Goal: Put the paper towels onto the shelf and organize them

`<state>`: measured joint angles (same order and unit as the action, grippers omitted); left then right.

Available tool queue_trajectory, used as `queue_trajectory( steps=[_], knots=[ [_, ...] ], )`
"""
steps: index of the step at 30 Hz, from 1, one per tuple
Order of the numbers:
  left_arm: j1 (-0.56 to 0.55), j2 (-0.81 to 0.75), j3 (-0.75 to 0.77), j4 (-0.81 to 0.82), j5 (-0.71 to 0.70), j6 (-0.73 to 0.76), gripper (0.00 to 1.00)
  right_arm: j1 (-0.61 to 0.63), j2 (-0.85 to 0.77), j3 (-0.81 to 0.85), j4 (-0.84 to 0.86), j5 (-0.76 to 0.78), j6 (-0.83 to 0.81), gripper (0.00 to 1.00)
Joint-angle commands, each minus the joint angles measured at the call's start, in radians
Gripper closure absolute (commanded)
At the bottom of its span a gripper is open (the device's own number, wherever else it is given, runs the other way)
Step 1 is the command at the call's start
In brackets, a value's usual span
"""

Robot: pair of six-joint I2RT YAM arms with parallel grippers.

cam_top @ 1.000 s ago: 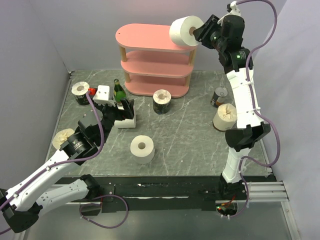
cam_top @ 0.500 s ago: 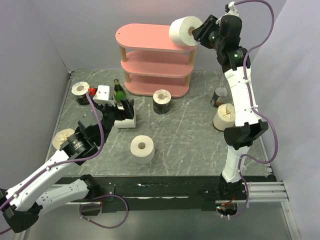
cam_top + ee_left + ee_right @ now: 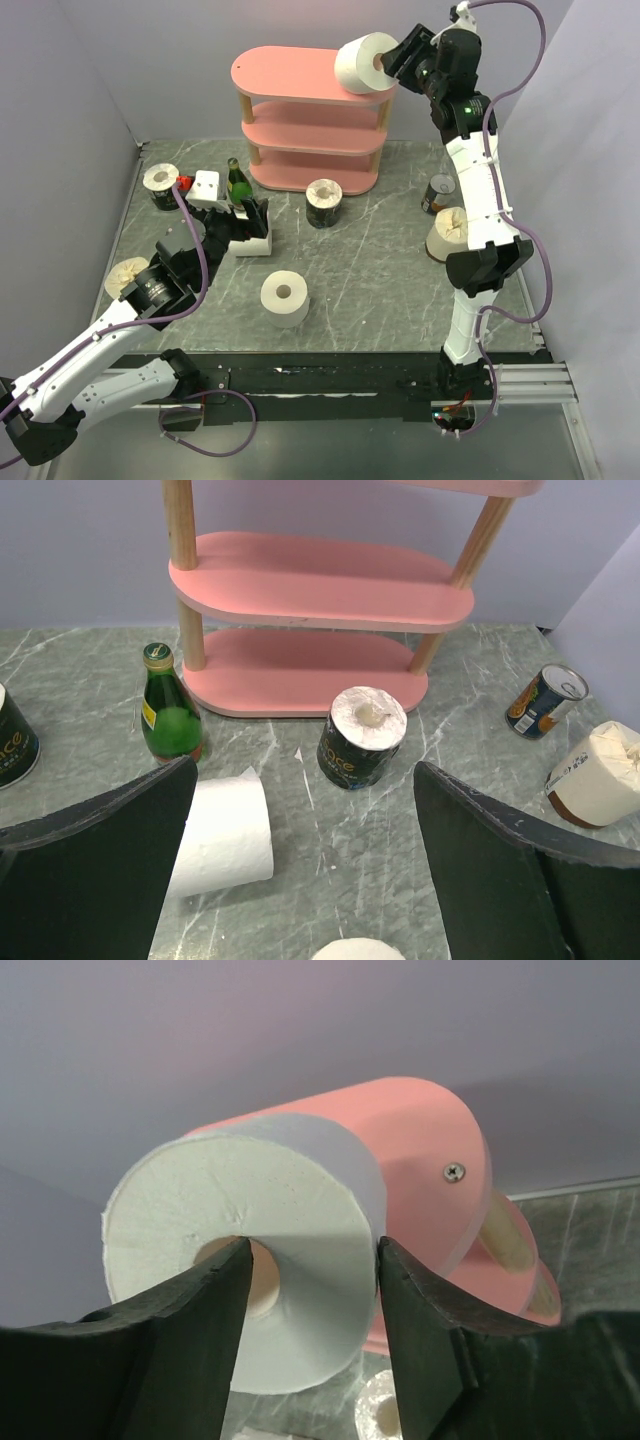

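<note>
My right gripper is partly open at a white paper towel roll, lying on its side on the right end of the pink shelf's top board. In the right wrist view one finger is inside the roll's core and the other is on its outside, with the shelf behind. My left gripper is open and empty above a white roll lying on its side, which also shows in the left wrist view. A white roll stands at the table's middle front.
Dark-banded rolls stand in front of the shelf and at the far left. Cream rolls sit at the right and left. A metal can and a green bottle stand nearby.
My right gripper has opened wider at the white roll on the shelf's top board. The left arm has not moved.
</note>
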<state>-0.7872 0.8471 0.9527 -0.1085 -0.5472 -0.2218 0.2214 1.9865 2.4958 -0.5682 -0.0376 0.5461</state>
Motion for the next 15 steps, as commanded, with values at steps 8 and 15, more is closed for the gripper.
queue_trajectory(
  steps=[8,15],
  knots=[
    [-0.003,-0.005,0.003,0.049,-0.008,0.021,0.04,-0.005,0.020,0.087,0.100,0.018,0.012,0.36],
    [-0.001,0.000,0.004,0.049,-0.020,0.003,0.04,0.004,0.058,0.092,0.119,0.005,0.017,0.40]
  ],
)
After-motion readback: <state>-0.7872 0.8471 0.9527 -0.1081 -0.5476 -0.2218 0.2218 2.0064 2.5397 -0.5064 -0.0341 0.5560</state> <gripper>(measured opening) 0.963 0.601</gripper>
